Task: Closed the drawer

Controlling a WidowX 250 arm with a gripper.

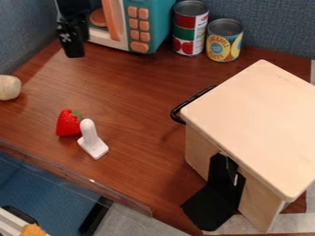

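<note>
The black gripper (71, 44) hangs at the upper left, in front of the toy microwave and well away from the drawer box. A light wooden drawer box (255, 122) stands at the right, its flat top facing up. Its black handle (192, 102) sticks out from the upper-left side, close against the edge of the top. The drawer front is hidden under that edge, and no pulled-out drawer shows beyond it.
A teal and white toy microwave (148, 25) and two cans (190, 30) (224, 40) line the back. A strawberry (68, 123) and a white upright piece (91, 139) stand left of centre. A pale round object (8, 87) lies far left; a black bent piece (212, 205) is by the box.
</note>
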